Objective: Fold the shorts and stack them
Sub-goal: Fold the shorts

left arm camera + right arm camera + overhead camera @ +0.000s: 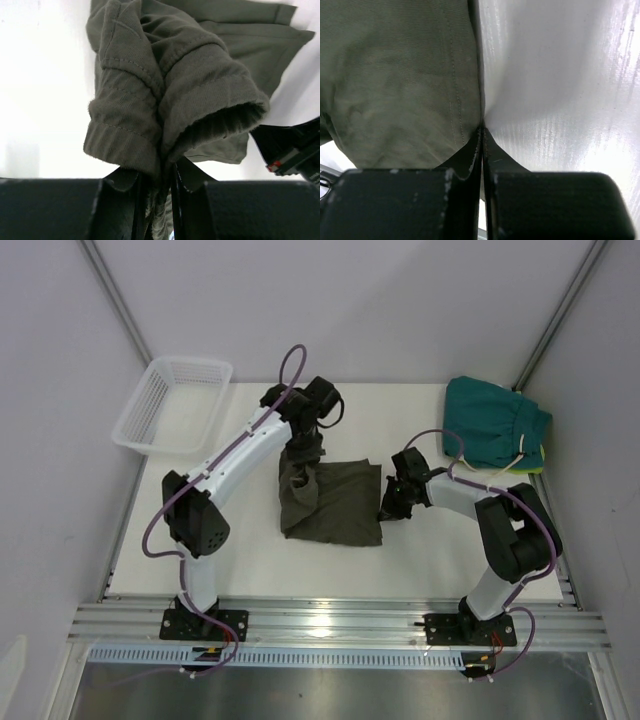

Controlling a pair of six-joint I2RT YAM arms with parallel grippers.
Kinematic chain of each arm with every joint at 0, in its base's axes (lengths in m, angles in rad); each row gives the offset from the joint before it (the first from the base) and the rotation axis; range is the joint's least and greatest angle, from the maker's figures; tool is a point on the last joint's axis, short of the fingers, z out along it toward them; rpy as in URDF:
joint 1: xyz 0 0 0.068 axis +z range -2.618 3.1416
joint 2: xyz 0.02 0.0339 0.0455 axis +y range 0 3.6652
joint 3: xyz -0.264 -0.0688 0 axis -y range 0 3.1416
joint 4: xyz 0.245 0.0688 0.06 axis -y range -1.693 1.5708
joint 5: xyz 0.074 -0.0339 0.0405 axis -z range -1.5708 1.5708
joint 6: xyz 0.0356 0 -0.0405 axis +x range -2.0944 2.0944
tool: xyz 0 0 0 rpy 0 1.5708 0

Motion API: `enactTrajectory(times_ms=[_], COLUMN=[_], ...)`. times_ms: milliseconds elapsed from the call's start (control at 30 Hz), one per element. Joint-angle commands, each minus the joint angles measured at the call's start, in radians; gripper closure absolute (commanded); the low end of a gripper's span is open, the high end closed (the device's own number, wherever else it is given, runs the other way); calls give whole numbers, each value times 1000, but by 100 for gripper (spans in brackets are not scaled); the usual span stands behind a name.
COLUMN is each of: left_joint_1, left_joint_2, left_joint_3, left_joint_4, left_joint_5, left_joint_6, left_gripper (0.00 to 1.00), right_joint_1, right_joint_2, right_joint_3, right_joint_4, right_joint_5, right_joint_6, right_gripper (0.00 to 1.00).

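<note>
My left pincer (161, 172) is pinching shut on a bunched fold of the olive shorts (340, 505), with the cloth crumpling just ahead of it. My right pincer (482, 137) is clamping closed on the same shorts' stitched edge. Well beyond it, the folded teal pair (492, 420) is lying at the table's (250, 560) far corner.

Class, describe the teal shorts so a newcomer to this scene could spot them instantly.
Take the white table and look to its far right corner. The teal shorts lie there, a white drawstring showing at their edge. Unlike the olive-green pair lying mid-table, they are bright teal and neatly folded.
</note>
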Motion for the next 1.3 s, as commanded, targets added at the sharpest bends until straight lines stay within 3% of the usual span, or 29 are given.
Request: enactTrajectory(times_ms=[0, 233, 733, 833, 867, 933, 967, 1133, 1267], left_joint_1=[-43, -130, -219, -219, -222, -222, -222, -224, -219], left_joint_2=[26, 136, 250, 260, 259, 250, 245, 211, 165], left_joint_3=[90, 219, 214, 225, 231, 244, 250, 302, 328], left_joint_4=[-156, -208, -178, -150, -136, -113, -80, 8, 34], left_joint_5=[-70, -138, -159, -104, -104, -84, -72, 55, 72], left_joint_6=[-62, -57, 64, 87, 88, 99, 114, 136, 138], left_gripper=[100, 100, 98, 66, 47, 22, 1, 1, 1], right_joint_1=[13, 24, -11, -22, -33, -40, -48, -77, -105], right_joint_2=[16, 65, 21, -19, -28, -49, -54, -106, -140], right_joint_3=[4, 4, -49, -72, -78, -88, -91, -121, -132], right_joint_4=[27, 64, 61, 61, 62, 55, 50, 59, 50], right_joint_5=[29, -6, 16, 30, 29, 27, 27, 21, 18], right_joint_6=[9, 41, 58, 63, 66, 63, 60, 60, 53], right_gripper=[100, 100, 100, 100, 100, 100, 100, 100, 100])
